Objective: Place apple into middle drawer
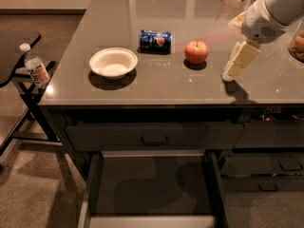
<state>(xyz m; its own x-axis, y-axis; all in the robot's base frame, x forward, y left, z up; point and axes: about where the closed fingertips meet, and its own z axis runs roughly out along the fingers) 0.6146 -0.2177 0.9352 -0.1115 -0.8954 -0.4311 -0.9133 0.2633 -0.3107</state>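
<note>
The red-orange apple point(196, 52) sits upright on the grey countertop point(180, 91), right of the lying blue soda can point(155, 41). My gripper point(232, 71) hangs from the white arm at the upper right, its pale fingers point(242, 58) pointing down-left just above the counter, a short way right of the apple and apart from it. It holds nothing. The middle drawer point(152, 184) stands pulled out below the counter's front edge, its flat grey floor bare.
A white bowl point(113, 62) sits left of the can. A closed drawer front with a black handle point(154, 139) is above the open drawer; narrower drawers point(270, 167) are at right. A water bottle point(34, 65) stands on a black stand at left.
</note>
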